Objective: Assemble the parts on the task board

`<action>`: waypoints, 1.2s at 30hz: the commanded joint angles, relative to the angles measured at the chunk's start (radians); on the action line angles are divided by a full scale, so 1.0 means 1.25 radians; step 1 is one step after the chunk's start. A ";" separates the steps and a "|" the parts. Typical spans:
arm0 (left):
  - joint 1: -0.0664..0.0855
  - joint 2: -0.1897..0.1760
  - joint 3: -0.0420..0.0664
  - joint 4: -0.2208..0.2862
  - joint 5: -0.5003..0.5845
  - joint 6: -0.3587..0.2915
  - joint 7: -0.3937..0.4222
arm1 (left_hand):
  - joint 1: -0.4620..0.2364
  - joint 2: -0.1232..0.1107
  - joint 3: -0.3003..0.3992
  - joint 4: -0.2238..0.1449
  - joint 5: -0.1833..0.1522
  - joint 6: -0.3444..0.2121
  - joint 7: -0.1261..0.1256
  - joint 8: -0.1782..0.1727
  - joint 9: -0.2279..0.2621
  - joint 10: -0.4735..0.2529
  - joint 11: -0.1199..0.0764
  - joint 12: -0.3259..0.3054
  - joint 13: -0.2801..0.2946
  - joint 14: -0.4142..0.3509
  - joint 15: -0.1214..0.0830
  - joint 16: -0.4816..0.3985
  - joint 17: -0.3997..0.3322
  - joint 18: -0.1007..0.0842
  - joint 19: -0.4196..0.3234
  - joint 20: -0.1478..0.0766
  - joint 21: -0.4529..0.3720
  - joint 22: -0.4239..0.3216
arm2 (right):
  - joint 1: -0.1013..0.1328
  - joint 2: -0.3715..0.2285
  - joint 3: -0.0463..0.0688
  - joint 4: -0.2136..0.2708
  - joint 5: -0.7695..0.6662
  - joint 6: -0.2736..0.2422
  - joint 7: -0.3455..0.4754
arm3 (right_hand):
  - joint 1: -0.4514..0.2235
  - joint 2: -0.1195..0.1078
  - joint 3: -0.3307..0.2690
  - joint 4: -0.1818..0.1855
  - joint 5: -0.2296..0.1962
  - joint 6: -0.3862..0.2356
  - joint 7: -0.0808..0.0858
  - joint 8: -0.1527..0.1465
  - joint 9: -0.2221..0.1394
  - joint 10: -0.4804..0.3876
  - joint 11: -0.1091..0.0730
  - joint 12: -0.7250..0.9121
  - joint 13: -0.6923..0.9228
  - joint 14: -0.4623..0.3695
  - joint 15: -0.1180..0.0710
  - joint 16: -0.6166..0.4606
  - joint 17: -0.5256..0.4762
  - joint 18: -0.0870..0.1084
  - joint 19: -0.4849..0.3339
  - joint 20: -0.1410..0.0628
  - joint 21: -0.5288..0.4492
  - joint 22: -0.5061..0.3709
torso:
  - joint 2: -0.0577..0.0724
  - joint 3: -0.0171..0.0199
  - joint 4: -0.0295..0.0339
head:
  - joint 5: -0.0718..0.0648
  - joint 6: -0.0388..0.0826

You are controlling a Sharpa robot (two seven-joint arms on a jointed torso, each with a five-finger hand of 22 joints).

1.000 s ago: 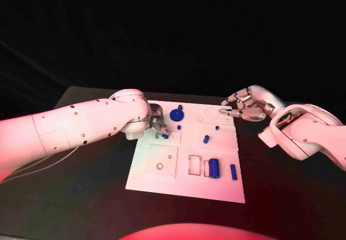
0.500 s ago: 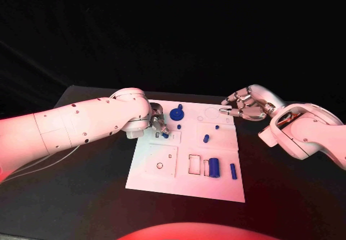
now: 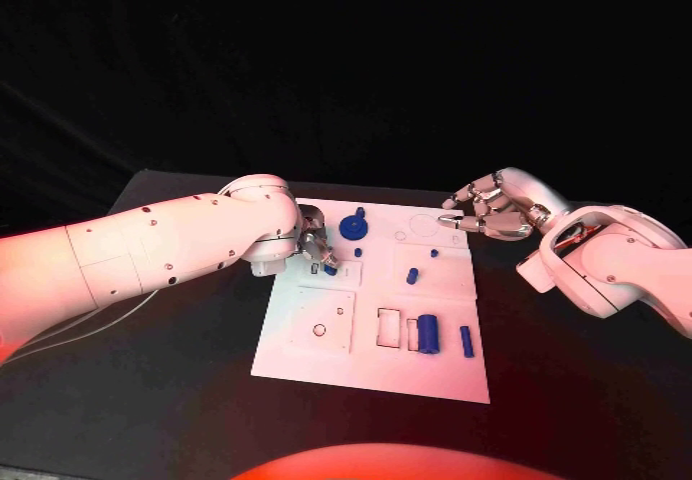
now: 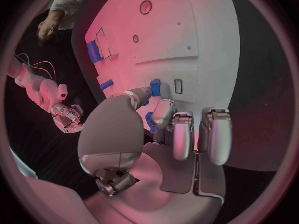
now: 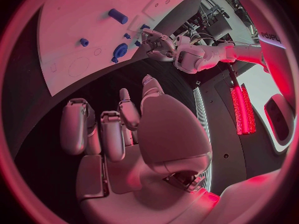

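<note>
You have one white board (image 3: 378, 350) on one black table (image 3: 173, 380). On the board you can count six blue parts: one round knobbed piece (image 3: 353, 231), three small pegs (image 3: 358, 254) (image 3: 413, 276) (image 3: 434, 254), one thick cylinder (image 3: 428, 333) and one slim bar (image 3: 467, 342). A seventh blue part (image 3: 330, 270) sits under the left hand (image 3: 316, 247). Two hands are present, left and right (image 3: 490, 213).

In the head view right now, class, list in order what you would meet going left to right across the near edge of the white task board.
Small black ring → empty black-outlined rectangular slot → thick blue cylinder → slim blue pin.
</note>
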 commanded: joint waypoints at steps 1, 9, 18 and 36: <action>-0.001 0.000 0.000 0.002 0.001 0.016 -0.009 | 0.004 0.009 -0.007 -0.001 0.003 0.030 -0.021 0.007 0.011 0.004 -0.005 0.001 0.002 0.084 -0.006 0.002 0.210 -0.012 0.084 -0.008 0.005 0.211 | -0.001 0.001 0.000 0.000 -0.008 0.012 0.002 | -0.002 0.004 -0.004 -0.001 0.005 -0.006 0.000 0.005 0.001 -0.002 -0.004 -0.003 -0.001 0.057 -0.004 -0.005 0.098 0.013 -0.003 -0.005 -0.004 0.041 | 0.000 -0.0002 -0.0004 | 0.002 0.000; -0.001 -0.001 0.000 0.003 -0.005 0.002 -0.008 | 0.006 0.009 -0.011 -0.002 0.004 0.034 -0.024 0.012 0.016 0.008 -0.007 0.010 0.010 0.084 -0.008 0.002 0.210 -0.012 0.084 -0.009 0.005 0.211 | -0.001 0.002 0.000 0.000 -0.008 0.012 0.002 | -0.002 0.004 -0.004 -0.001 0.005 -0.006 0.000 0.005 0.001 -0.002 -0.004 -0.003 -0.001 0.057 -0.004 -0.005 0.098 0.013 -0.003 -0.005 -0.004 0.041 | 0.000 0.0002 -0.0003 | 0.002 0.001; -0.001 0.000 0.000 0.003 -0.007 0.004 -0.009 | -0.007 0.007 -0.036 0.009 0.002 0.037 -0.026 0.018 0.027 0.012 -0.009 0.015 0.015 0.084 -0.010 0.002 0.210 -0.012 0.084 -0.011 0.005 0.211 | -0.001 0.002 0.000 0.000 -0.009 0.012 0.002 | -0.003 0.004 -0.005 0.000 0.003 -0.007 0.000 0.006 0.001 -0.001 -0.004 -0.002 0.000 0.057 -0.004 -0.005 0.099 0.013 -0.002 -0.005 -0.004 0.042 | 0.000 0.0001 -0.0001 | 0.001 0.000; -0.001 0.004 0.000 -0.001 -0.006 0.003 -0.017 | -0.043 0.024 -0.147 0.057 0.001 0.041 -0.026 0.020 0.045 0.014 -0.009 0.020 0.020 0.084 -0.011 0.002 0.210 -0.012 0.084 -0.013 0.005 0.211 | -0.001 0.001 0.000 0.002 -0.009 0.012 0.002 | -0.005 0.004 -0.007 0.001 0.001 -0.007 0.000 0.007 0.001 -0.002 -0.004 -0.003 -0.002 0.057 -0.004 -0.006 0.096 0.013 -0.003 -0.005 -0.006 0.041 | 0.000 0.0007 -0.0003 | -0.001 -0.001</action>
